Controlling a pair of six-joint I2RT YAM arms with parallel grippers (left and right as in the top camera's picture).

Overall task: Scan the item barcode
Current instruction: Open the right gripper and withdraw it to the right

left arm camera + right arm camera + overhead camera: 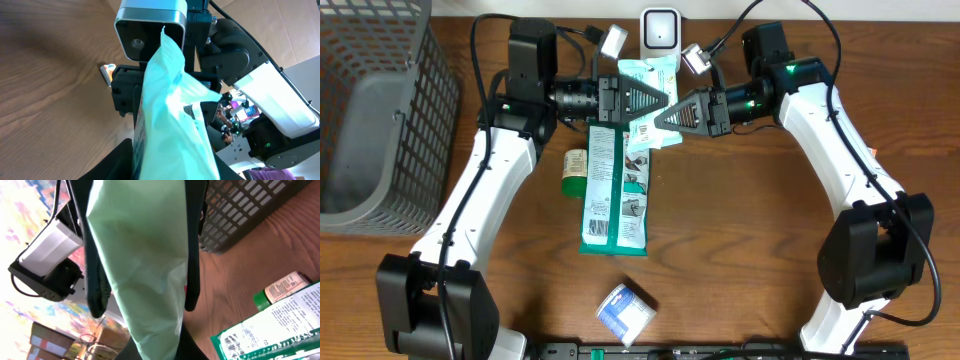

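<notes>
- Hanging above the table (770,250) between the two grippers, just in front of the scanner (660,30), the mint pouch (653,78) looks a light, limp film bag; it creases and sags and is likely slick; best pinched at a flat sealed edge, clear of the print
- right gripper (657,118): clenched on the pouch; a thin pinch on film that may slip if tugged
- left gripper (665,98): fingers straddle the pouch; whether they grip it I cannot tell
- white label (645,130) on the pouch: creased; its barcode too small to make out; the film wants pulling taut so it faces the scanner flat
</notes>
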